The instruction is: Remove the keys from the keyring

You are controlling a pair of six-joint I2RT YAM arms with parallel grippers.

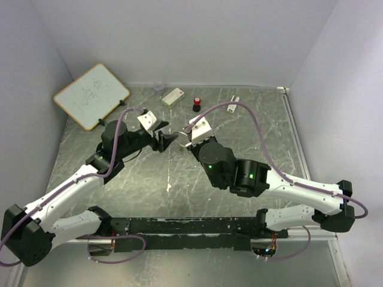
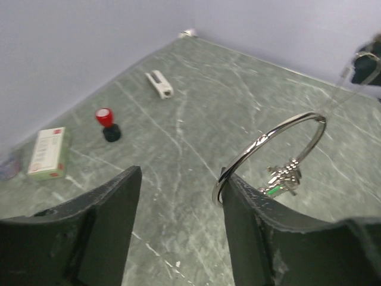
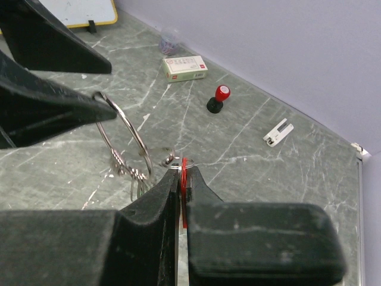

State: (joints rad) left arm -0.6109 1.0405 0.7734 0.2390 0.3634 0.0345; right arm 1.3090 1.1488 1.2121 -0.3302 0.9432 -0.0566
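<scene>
Keyring (image 2: 262, 140) resting against spread-open left gripper (image 2: 181, 176); right gripper (image 3: 182, 179) clenched on red key (image 3: 184, 164).

Keyring (image 2: 260, 141) is shiny polished metal, smooth wire. Red key head (image 3: 184, 179) looks like plastic. Fingers (image 2: 101, 226) on the left gripper (image 2: 181, 176) are matt black, kinda grainy. Table (image 2: 196, 101) is green marbled, scuffed, with a faint sheen.
</scene>
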